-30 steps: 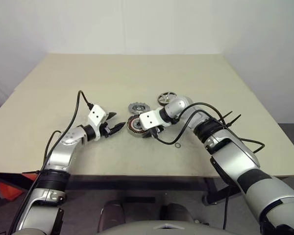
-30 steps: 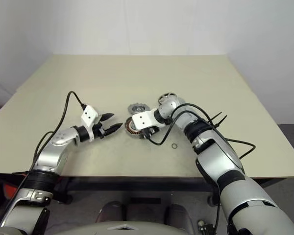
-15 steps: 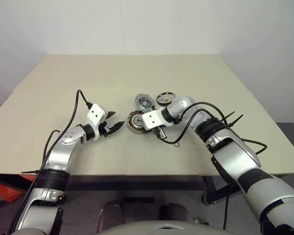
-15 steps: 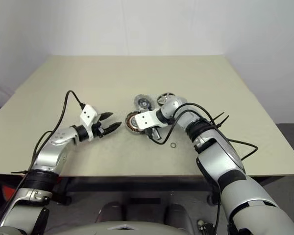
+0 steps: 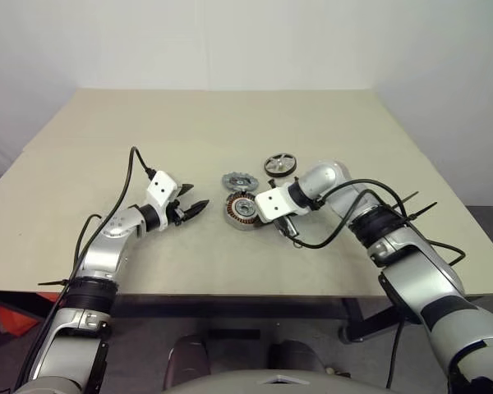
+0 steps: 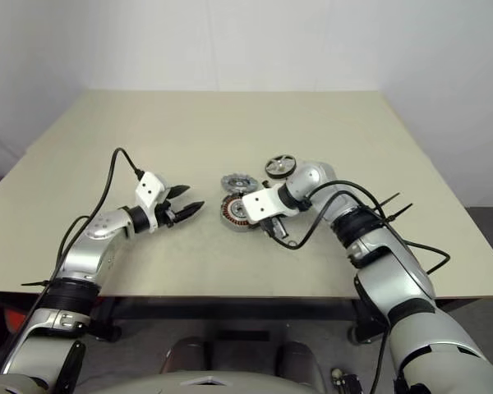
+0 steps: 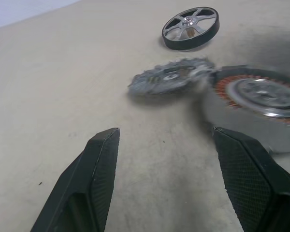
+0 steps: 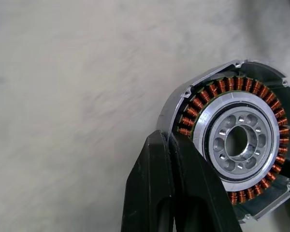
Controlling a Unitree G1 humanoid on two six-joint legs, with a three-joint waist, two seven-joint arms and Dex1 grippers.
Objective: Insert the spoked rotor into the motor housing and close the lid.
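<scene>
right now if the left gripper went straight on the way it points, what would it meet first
Probably the grey toothed lid, lying ahead of the open left gripper; bare table lies between, and depth is unclear.

Our arms are silver-grey shells with black joint bands. Each wrist carries a white block marked with two small dark dots, and a black cable loops from each wrist back along the forearm. Black zip-tie tails stick out near our right elbow. Our left claw (image 5: 191, 208) and right claw (image 8: 176, 166) have matt black fingers (image 7: 99, 171) with cross-hatched inner pads.
</scene>
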